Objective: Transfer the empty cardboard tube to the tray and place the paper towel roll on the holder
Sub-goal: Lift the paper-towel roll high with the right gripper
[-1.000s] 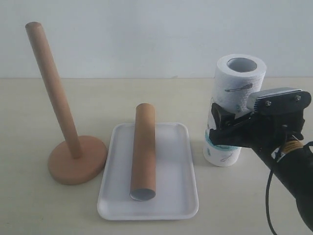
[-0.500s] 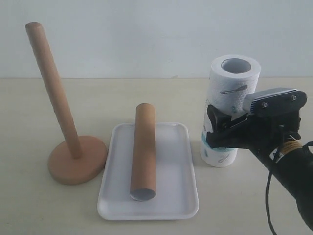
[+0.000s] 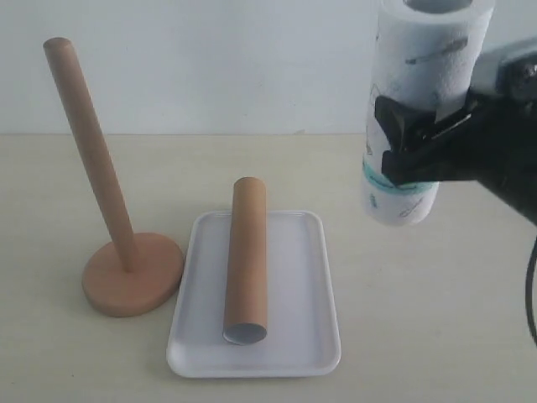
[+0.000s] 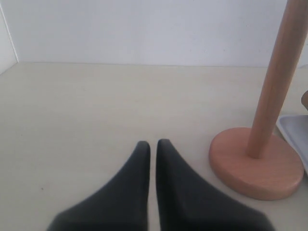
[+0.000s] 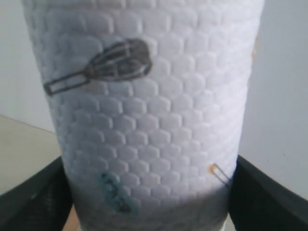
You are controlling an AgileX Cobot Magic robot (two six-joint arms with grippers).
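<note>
The brown cardboard tube (image 3: 246, 259) lies lengthwise in the white tray (image 3: 306, 336), its open end toward the front. My right gripper (image 3: 401, 144) is shut on the paper towel roll (image 3: 424, 59), which hangs upright well above the table at the right; its teal band (image 3: 394, 182) is near the lower end. The roll (image 5: 144, 106) fills the right wrist view, black fingers (image 5: 260, 197) pressing both sides. The wooden holder (image 3: 132, 273) stands at the left with its pole (image 3: 88, 143) leaning slightly. My left gripper (image 4: 153, 144) is shut on nothing, well above the table, short of the holder.
A pale wall runs behind the beige tabletop (image 3: 436, 319). A corner of the tray (image 4: 294, 132) shows past the holder in the left wrist view.
My right gripper has lifted the paper towel roll off the table, from standing beside the tray to hanging high at the right. Tube, tray and holder have not moved.
</note>
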